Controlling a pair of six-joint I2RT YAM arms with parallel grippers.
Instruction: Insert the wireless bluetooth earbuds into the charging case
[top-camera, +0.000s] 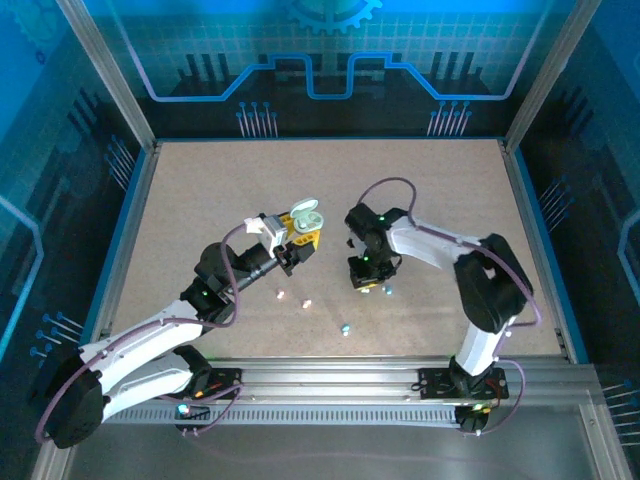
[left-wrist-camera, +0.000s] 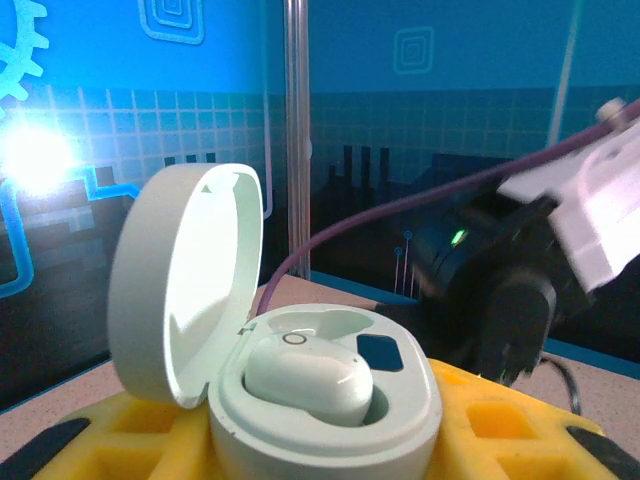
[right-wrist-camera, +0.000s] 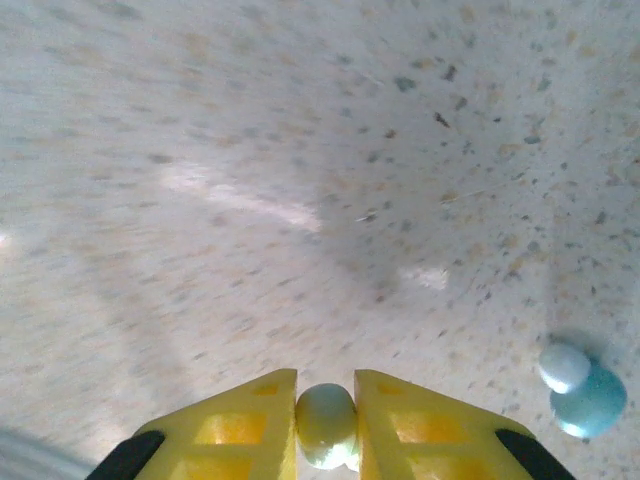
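The left arm (top-camera: 150, 345) reaches from the near left corner toward the middle of the worktop (top-camera: 200, 190). Its left pincer (top-camera: 299, 236) is raised and closed around the charging case (left-wrist-camera: 330, 425), which sits between the yellow fingers (left-wrist-camera: 120, 440) with its opening facing up. The right arm (top-camera: 480, 290) bends from the near right side toward the centre. Its right pincer (right-wrist-camera: 326, 400) points down at the worktop and pinches a pale earbud (right-wrist-camera: 326, 428) between its two yellow tips. I cannot tell if this earbud touches the surface.

Just beside the right pincer lie a white piece (right-wrist-camera: 564, 366) and a teal piece (right-wrist-camera: 597, 402), touching each other. Three loose earbuds (top-camera: 306, 303) lie apart on the worktop between the two arms.

The case is white and oval. Its lid (left-wrist-camera: 175, 290) stands open on the far side. One glossy white seated earbud (left-wrist-camera: 310, 378) lies in a hollow of the case.
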